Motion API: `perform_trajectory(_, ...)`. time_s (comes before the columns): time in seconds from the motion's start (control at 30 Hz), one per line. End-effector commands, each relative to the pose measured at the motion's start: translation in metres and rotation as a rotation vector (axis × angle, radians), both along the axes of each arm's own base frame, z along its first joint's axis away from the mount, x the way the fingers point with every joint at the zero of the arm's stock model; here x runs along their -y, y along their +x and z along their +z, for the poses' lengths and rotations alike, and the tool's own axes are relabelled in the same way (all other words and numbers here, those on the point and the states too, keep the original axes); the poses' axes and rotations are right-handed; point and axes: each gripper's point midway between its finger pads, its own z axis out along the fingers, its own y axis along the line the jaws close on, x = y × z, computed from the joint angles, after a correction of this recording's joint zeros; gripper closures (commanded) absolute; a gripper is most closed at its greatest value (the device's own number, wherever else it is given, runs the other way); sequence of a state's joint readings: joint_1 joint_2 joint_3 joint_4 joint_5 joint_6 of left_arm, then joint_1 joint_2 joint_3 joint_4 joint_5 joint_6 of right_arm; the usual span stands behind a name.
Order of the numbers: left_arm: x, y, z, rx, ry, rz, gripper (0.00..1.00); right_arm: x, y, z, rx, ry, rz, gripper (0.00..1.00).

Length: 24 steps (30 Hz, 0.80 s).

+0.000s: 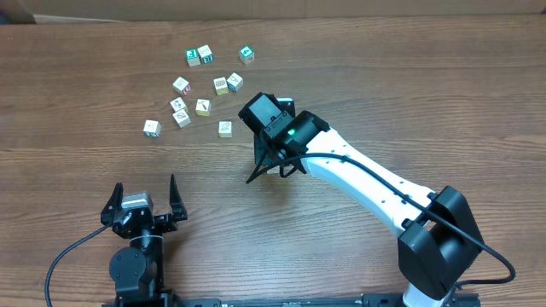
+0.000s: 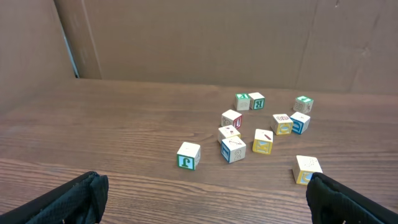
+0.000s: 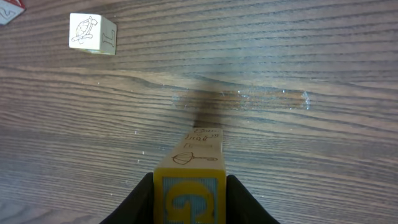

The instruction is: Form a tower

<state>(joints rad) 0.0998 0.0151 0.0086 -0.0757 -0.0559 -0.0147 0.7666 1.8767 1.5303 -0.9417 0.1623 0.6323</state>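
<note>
In the right wrist view the tower (image 3: pixel 200 147) rises from the wooden table as a narrow stack. Its top block is a yellow cube (image 3: pixel 189 194) with a blue letter face and a whisk drawing. My right gripper (image 3: pixel 189 202) is opening around that yellow cube, one black finger at each side. In the overhead view the right gripper (image 1: pixel 275 170) points down at mid-table and hides the tower beneath it. My left gripper (image 1: pixel 145 200) rests open and empty near the front left, far from the tower.
Several loose cubes (image 1: pixel 205 89) lie scattered at the back left of the table; the same loose cubes (image 2: pixel 249 134) show ahead of the left gripper (image 2: pixel 205 199). One pale cube with a turtle drawing (image 3: pixel 92 33) lies beyond the tower.
</note>
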Motion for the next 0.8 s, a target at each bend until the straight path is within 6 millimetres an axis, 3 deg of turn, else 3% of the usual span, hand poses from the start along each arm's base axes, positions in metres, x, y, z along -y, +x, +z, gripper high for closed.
perform_trajectory(0.0, 0.0007, -0.0002, 0.0011, 0.005, 0.023, -0.005, 0.01, 0.0004, -0.0031, -0.0042, -0.005, -0.008, 0.006, 0.67)
perform_trajectory(0.37, 0.0007, -0.0002, 0.0011, 0.005, 0.023, -0.005, 0.00, 0.0008, -0.0036, -0.0045, -0.008, -0.010, 0.005, 0.65)
perform_trajectory(0.63, 0.0007, -0.0002, 0.0011, 0.005, 0.023, -0.005, 0.00, 0.0008, -0.0037, -0.0045, -0.008, -0.009, 0.005, 0.78)
perform_trajectory(0.77, 0.0007, -0.0002, 0.0011, 0.005, 0.023, -0.005, 0.00, 0.0007, -0.0037, -0.0045, -0.008, -0.009, 0.006, 0.80)
